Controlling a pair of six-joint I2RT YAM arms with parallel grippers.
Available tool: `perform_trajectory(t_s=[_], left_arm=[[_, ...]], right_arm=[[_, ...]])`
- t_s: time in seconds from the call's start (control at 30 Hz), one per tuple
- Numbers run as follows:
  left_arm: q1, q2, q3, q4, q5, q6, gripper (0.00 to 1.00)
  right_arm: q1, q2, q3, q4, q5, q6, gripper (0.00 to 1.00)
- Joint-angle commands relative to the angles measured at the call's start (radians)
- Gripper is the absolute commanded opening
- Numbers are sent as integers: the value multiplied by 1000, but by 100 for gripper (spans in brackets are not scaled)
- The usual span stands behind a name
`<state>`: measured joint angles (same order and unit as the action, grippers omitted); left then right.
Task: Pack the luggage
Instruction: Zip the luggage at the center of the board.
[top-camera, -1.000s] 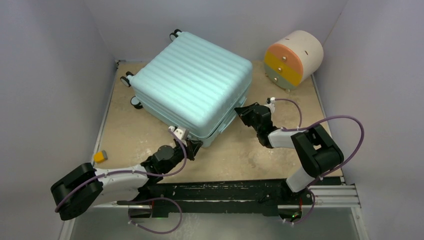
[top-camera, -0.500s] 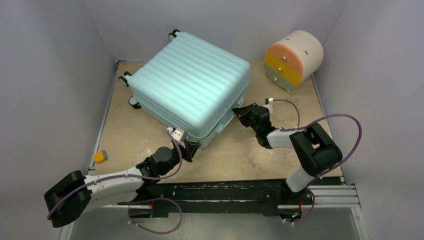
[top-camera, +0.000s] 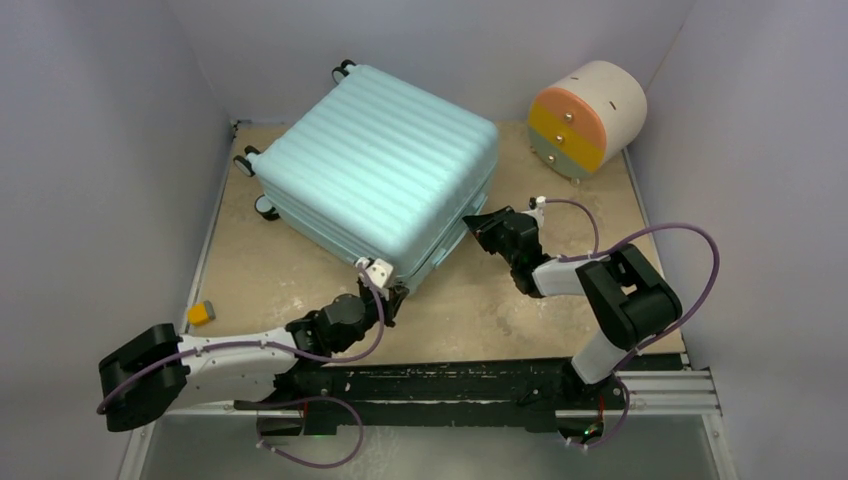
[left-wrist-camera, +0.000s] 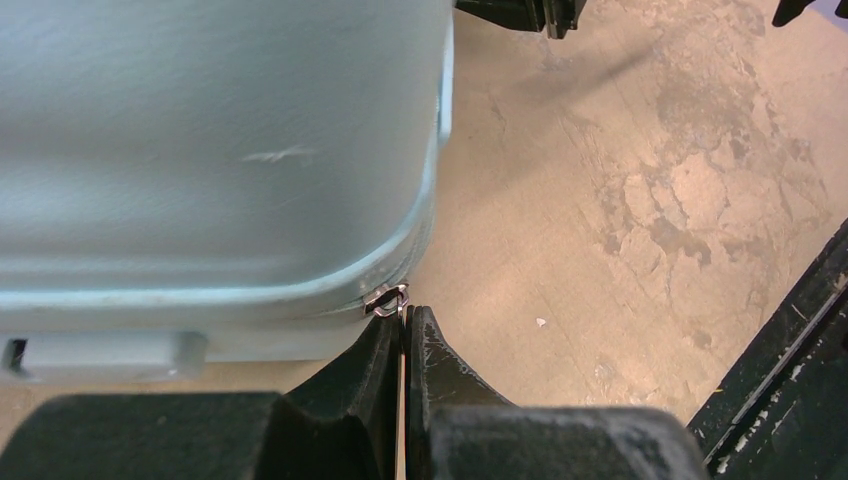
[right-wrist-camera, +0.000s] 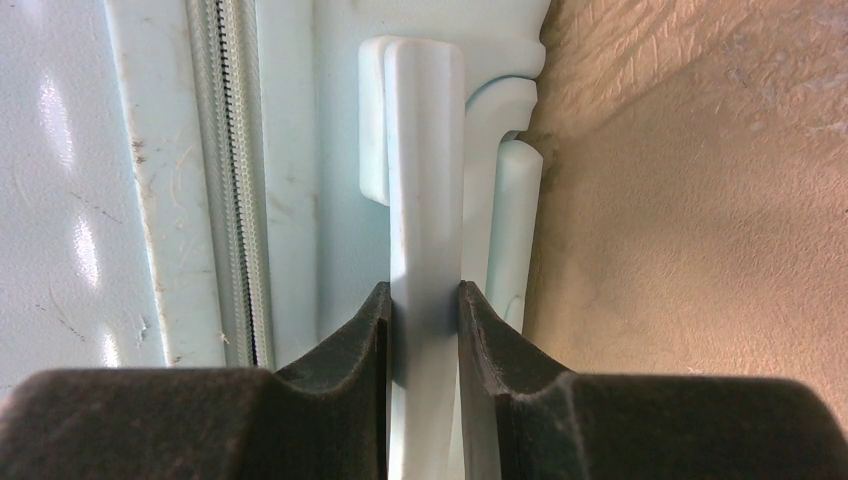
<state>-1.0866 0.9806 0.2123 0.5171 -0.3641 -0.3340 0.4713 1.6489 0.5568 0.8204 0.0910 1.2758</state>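
Note:
The luggage (top-camera: 375, 175), a pale teal ribbed suitcase, lies flat and closed on the beige table, with its wheels toward the back left. At its near corner my left gripper (top-camera: 388, 292) is shut on the small metal zipper pull (left-wrist-camera: 388, 298), which is pinched between the fingertips (left-wrist-camera: 430, 335). On the suitcase's right side my right gripper (top-camera: 478, 225) is shut on the teal side handle (right-wrist-camera: 425, 150). The handle runs straight between the jaws, beside the zipper track (right-wrist-camera: 235, 180).
A round cream drawer unit (top-camera: 585, 118) with orange, yellow and green fronts stands at the back right. A small orange and grey block (top-camera: 201, 313) lies near the left edge. Grey walls close in three sides. The black base rail (top-camera: 450, 380) runs along the front.
The suitcase has shifted slightly to the left. My left gripper has followed the near corner, still pinching the zipper pull. The right gripper has kept hold of the handle.

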Motion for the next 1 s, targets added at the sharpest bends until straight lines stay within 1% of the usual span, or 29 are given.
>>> perform_trajectory(t_s=[0.0,0.1,0.27,0.47,0.77,0.9,0.97], left_arm=[[-85,83,89,38,142,27,0],[-108,156,134,59,132,42,0],[-114,250,217,84,128,62,0],[-114,388,378,20,112,81,0],[-111,607,581,18,98,86,0],[-110,663,652,-6,113,92,0],[-110,659,655,-10,116,89,0]], right_arm=[[105,79,-46,-202,-241,18,0],[114,84,-50,-196,-243,22,0],[125,82,-58,-189,-238,25,0],[130,102,-81,-136,-260,38,0],[133,115,-110,-86,-284,46,0],[133,108,-122,-78,-292,40,0],[133,91,-127,-91,-288,32,0]])
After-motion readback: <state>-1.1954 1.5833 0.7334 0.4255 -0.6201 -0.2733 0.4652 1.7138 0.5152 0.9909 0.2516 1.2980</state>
